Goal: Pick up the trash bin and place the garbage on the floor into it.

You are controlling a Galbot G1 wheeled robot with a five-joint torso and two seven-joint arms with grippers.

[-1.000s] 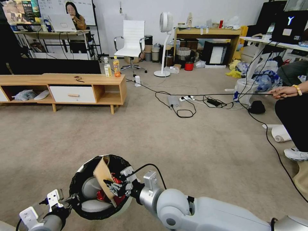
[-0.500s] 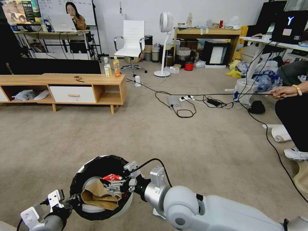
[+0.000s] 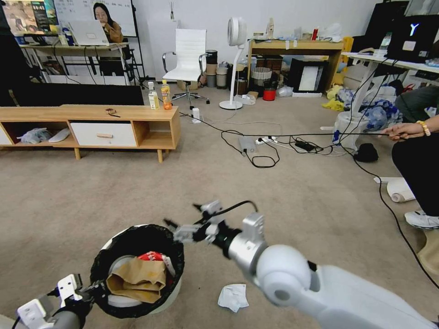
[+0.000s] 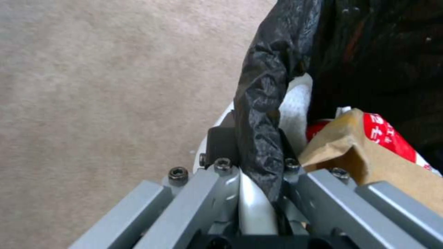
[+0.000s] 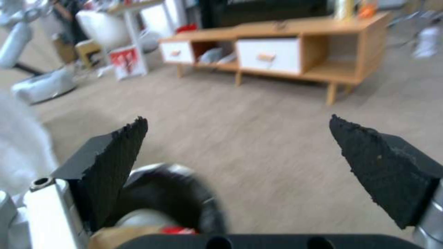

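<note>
The trash bin [image 3: 170, 292], white with a black bag over its rim, hangs low at the front left. My left gripper [image 3: 97, 289] is shut on its near rim, and the left wrist view shows its fingers [image 4: 222, 141] clamping the black bag [image 4: 263, 103]. A brown paper bag [image 3: 137, 278] and a red-white carton [image 3: 156, 257] lie inside the bin. My right gripper [image 3: 184, 217] hovers open and empty just past the bin's far rim. One crumpled white tissue [image 3: 233, 297] lies on the floor [image 3: 137, 192] right of the bin.
A low wooden bench [image 3: 91, 119] with two drink bottles [image 3: 160, 96] stands at the left rear. Cables [image 3: 256, 148] cross the carpet ahead. A person's hand [image 3: 402, 131] holds a cable at the right edge, with a paper roll [image 3: 400, 190] nearby.
My right gripper let the brown paper bag drop into the bin, then lifted out past the far rim and opened wide. The bin shifted slightly nearer and left. The tissue is now uncovered.
</note>
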